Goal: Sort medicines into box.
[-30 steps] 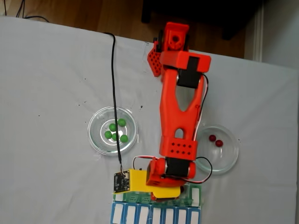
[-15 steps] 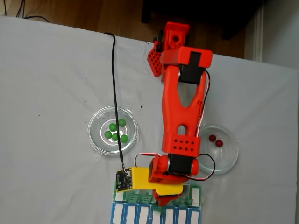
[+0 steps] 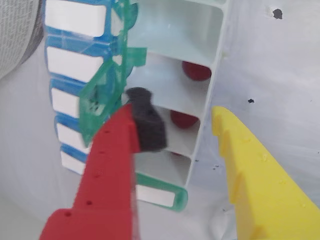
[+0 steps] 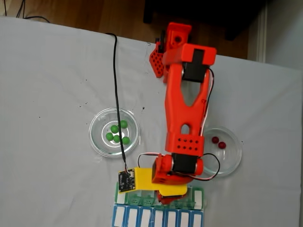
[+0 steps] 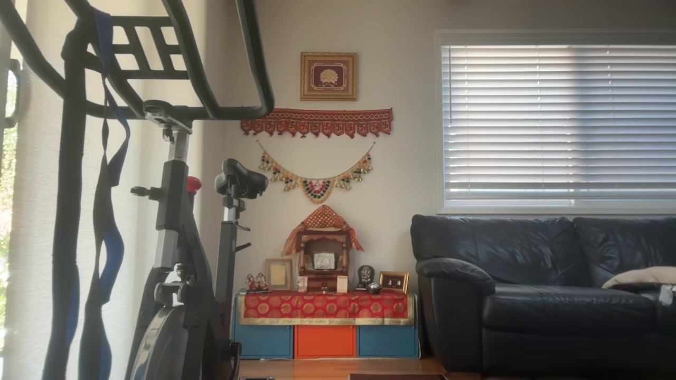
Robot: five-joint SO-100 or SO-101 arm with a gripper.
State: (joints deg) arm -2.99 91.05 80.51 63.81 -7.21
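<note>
In the wrist view my gripper [image 3: 177,107] is open over the box [image 3: 210,95], with its red finger [image 3: 112,165] on the left and its yellow finger [image 3: 250,170] on the right. The green lids [image 3: 107,90] stand open. Two dark red medicines [image 3: 196,71] [image 3: 184,119] lie in neighbouring white compartments, one of them below the gap between the fingers. In the fixed view the gripper [image 4: 165,196] hovers over the green row [image 4: 198,198]. Several green medicines [image 4: 117,133] sit in the left glass dish [image 4: 97,142], and two red ones [image 4: 218,142] in the right dish [image 4: 234,163].
A blue-lidded organiser row [image 4: 156,218] lies along the table's near edge beside the box, also at the left of the wrist view [image 3: 75,55]. A black cable [image 4: 115,85] runs across the white table to the wrist camera. The other view shows a room with an exercise bike [image 5: 179,253].
The arm has drawn slightly back and to the right over the box. The balls in both dishes have not moved.
</note>
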